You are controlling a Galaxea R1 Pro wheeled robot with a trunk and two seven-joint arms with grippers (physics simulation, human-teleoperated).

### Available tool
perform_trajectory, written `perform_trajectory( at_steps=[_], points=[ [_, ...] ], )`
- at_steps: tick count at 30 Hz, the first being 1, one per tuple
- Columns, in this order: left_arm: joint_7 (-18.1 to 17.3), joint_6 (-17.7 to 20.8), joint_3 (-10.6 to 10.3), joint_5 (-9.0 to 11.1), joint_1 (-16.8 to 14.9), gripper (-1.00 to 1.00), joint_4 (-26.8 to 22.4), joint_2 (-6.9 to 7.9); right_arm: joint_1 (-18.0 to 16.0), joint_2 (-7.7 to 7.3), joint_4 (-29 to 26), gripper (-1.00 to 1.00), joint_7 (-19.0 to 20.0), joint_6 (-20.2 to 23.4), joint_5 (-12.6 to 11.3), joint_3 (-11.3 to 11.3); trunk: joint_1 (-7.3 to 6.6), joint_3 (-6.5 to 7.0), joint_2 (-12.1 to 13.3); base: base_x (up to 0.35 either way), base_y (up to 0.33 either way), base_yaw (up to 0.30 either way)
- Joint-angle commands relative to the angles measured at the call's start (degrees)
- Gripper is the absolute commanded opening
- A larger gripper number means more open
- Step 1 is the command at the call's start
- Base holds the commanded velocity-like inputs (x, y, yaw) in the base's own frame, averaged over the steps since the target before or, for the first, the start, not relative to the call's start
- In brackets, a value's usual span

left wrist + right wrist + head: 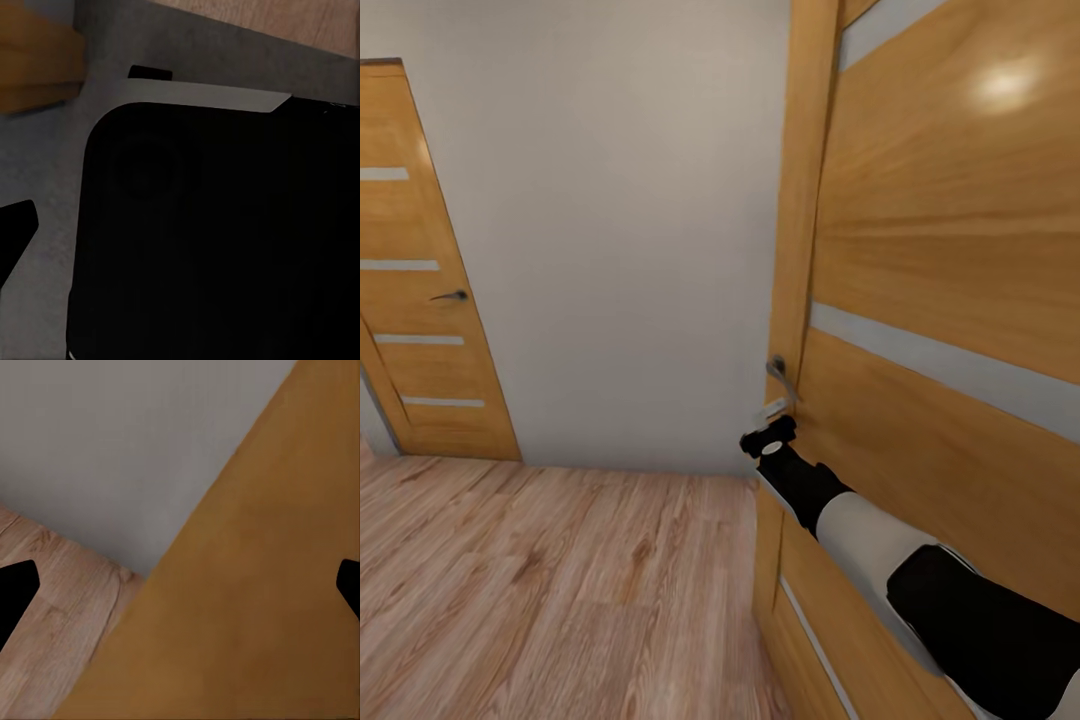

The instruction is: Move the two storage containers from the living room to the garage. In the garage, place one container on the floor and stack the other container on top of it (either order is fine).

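The two storage containers are out of view. I am in a hallway with a light wood plank floor (560,590). My right arm reaches forward to a wooden door with frosted strips (950,300) on the right. The right gripper (768,438) hangs just below the door's metal handle (780,375) without touching it. In the right wrist view the right gripper (180,589) is open, its fingertips (16,592) far apart over the door panel, with nothing between them. The left gripper (180,232) faces the robot's own dark body (225,247), one fingertip (16,229) showing at the picture's edge.
A second wooden door (420,300) with a dark handle stands shut at the far left. A plain pale grey wall (620,250) runs between the two doors. Open plank floor lies ahead and to the left of me.
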Motion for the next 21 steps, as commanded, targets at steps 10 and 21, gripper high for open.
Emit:
perform_trajectory(
  at_steps=[10,21],
  points=[
    [0.0,-0.1,0.0,0.3,0.0,1.00,-0.1,-0.03,-0.1,0.00,4.9,1.00,-0.6,-2.2,0.0,0.1,0.01,-0.06,0.0,0.017,0.000,0.000],
    [0.0,-0.1,0.0,0.3,0.0,1.00,-0.1,-0.12,-0.1,-0.51,6.2,1.00,-0.6,-3.7,-0.4,0.1,0.01,-0.06,0.0,0.000,0.000,0.000]
  ],
)
